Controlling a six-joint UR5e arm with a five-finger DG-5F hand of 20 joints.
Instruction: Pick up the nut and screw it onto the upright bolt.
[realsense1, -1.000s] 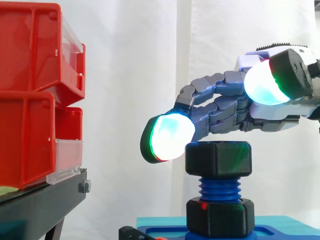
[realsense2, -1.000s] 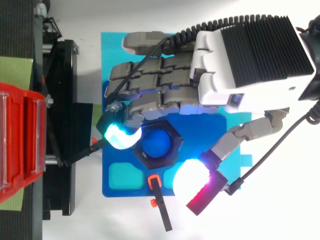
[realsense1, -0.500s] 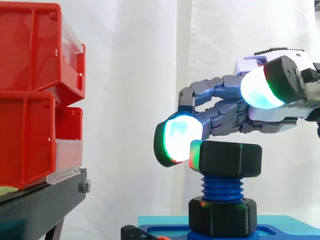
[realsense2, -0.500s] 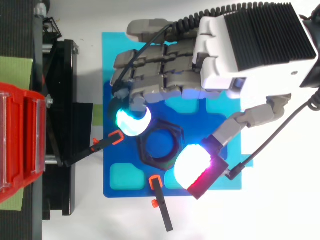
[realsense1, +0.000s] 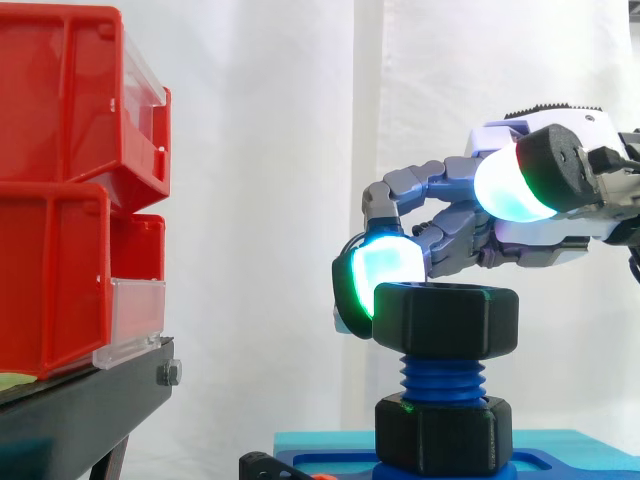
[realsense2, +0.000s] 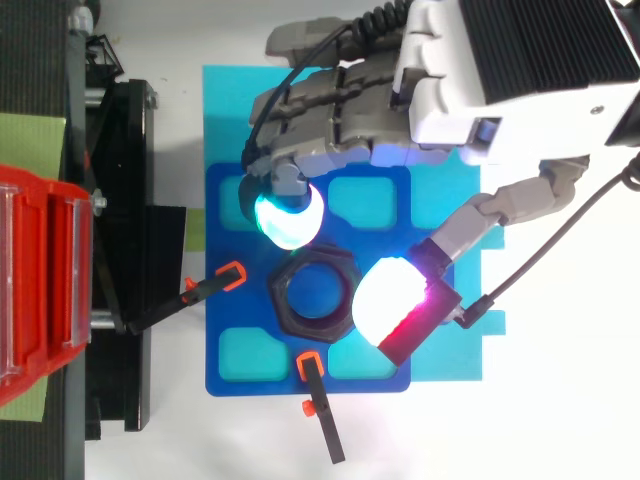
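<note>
The black nut sits on top of the blue bolt, low and right of centre in the side view and at the middle of the blue tray from above. The hand comes in from the upper right, its fingers curled and holding nothing. One glowing pad touches the nut's upper left edge, and the thumb pad is higher than the nut. Red bins stand at the left edge.
</note>
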